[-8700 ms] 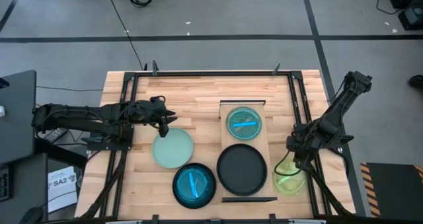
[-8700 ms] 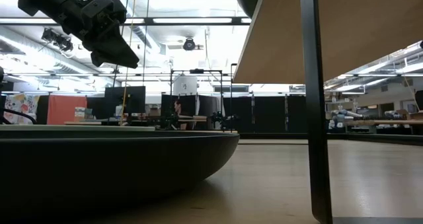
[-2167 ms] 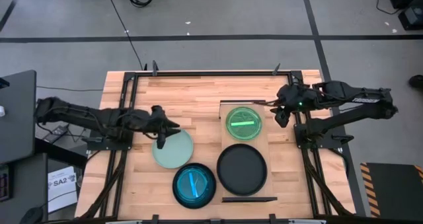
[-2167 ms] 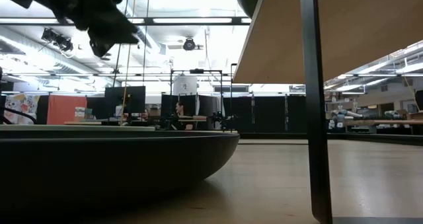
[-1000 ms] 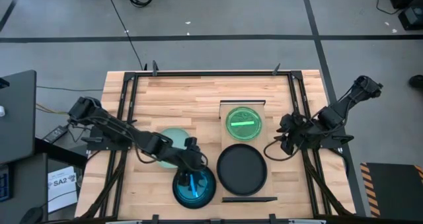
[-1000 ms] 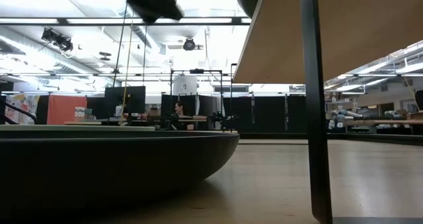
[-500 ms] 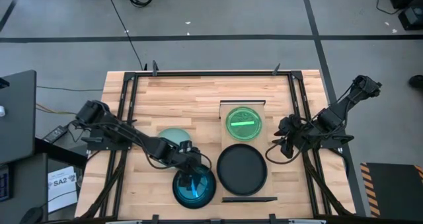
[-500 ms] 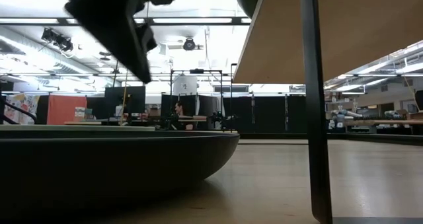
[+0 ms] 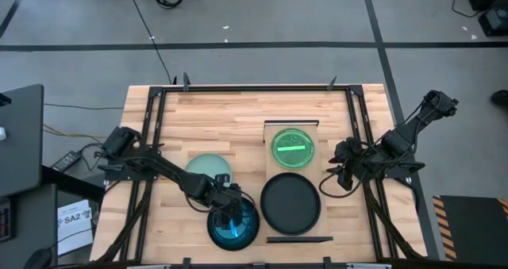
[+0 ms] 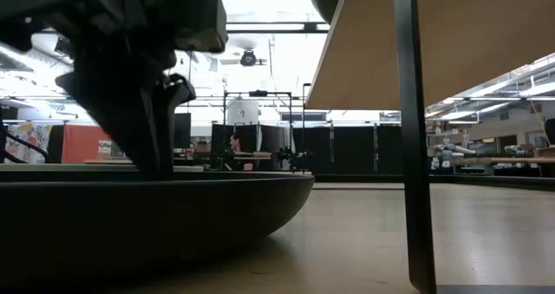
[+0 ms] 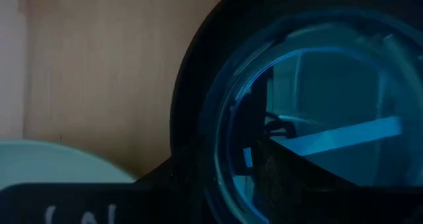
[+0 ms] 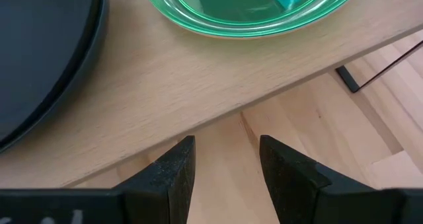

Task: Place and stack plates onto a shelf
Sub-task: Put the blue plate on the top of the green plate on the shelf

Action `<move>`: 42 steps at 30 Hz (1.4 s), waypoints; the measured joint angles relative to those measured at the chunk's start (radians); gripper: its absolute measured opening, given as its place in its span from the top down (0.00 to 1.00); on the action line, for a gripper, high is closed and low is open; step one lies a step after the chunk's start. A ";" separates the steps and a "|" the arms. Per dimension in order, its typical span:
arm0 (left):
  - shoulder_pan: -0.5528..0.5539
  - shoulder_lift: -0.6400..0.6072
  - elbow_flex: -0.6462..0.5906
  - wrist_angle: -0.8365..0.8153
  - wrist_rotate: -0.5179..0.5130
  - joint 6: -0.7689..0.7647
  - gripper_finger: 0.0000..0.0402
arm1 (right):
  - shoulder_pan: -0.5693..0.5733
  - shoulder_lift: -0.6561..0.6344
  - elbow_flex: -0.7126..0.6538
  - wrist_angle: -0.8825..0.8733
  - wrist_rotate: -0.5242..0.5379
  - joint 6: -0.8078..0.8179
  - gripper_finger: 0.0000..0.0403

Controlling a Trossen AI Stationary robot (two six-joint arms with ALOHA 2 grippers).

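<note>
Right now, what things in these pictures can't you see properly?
- Mint plate: high view, the left arm covers part of it.
- Left gripper: its fingertips, down at the blue plate, are too small to make out in the high view.
- Shelf: low view, cut off by the picture's edges.
- Black plate: right wrist view, cut off at the edge.

A dark plate (image 10: 156,216) is seen edge-on in the foreground, with the left gripper (image 10: 139,94) lowered to its rim. The shelf (image 10: 451,42) is seen from beneath, carried on a thin dark leg (image 10: 414,155).
</note>
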 joint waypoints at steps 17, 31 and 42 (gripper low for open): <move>0.003 0.023 0.000 0.008 -0.051 -0.034 0.69 | 0.000 0.000 0.000 0.000 0.000 0.000 0.57; 0.005 0.023 0.000 0.027 -0.045 -0.046 0.69 | 0.000 0.000 0.000 0.000 0.000 0.000 0.57; -0.045 0.023 0.000 0.047 0.113 -0.112 0.69 | 0.000 0.000 0.000 0.000 0.000 0.000 0.57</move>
